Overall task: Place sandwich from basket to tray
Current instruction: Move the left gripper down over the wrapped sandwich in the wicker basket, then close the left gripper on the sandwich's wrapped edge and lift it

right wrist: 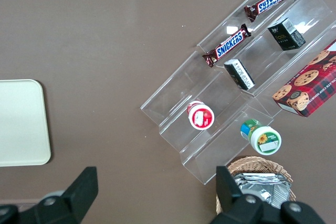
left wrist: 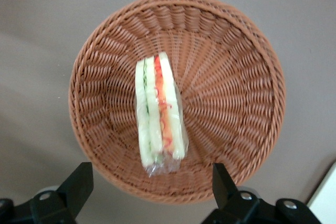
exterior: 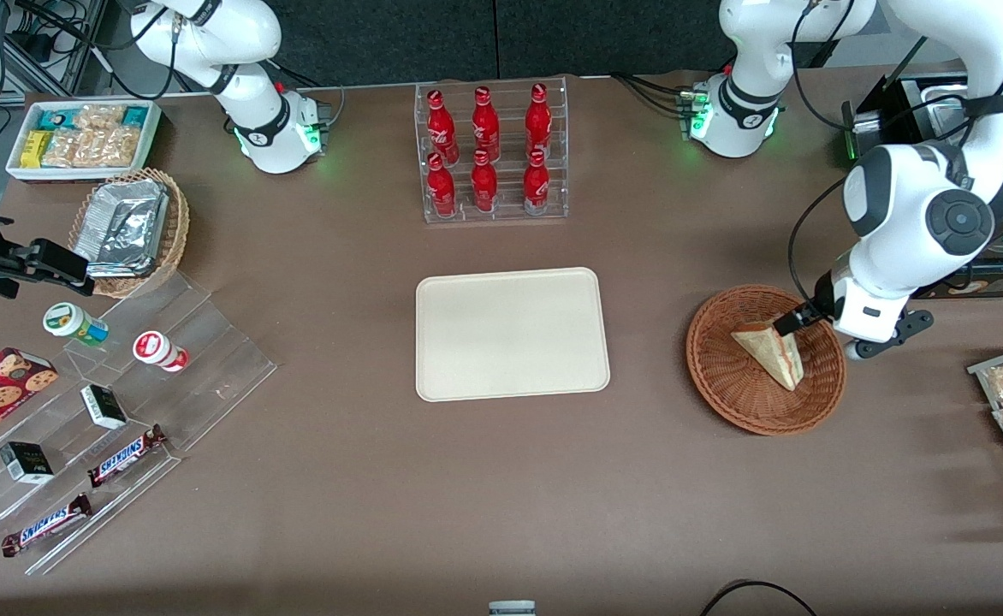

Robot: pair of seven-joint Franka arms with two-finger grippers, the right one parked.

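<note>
The pincer (left wrist: pixel 149 195) is hanging released, fingers spread wide and gripping nothing, directly above the sandwich (left wrist: pixel 159 113), which is lying on edge in the basket (left wrist: pixel 231 103) with its red and green layers facing up. The wedge's long axis is running straight away from the gap between the fingers, so the fingers are straddling its narrow thickness (a favourable line-up, I judge, for a plain descent). Farther off along the counter (exterior: pixel 501 479), toward the parked arm's end, the tray (exterior: pixel 512 334) is waiting bare.
</note>
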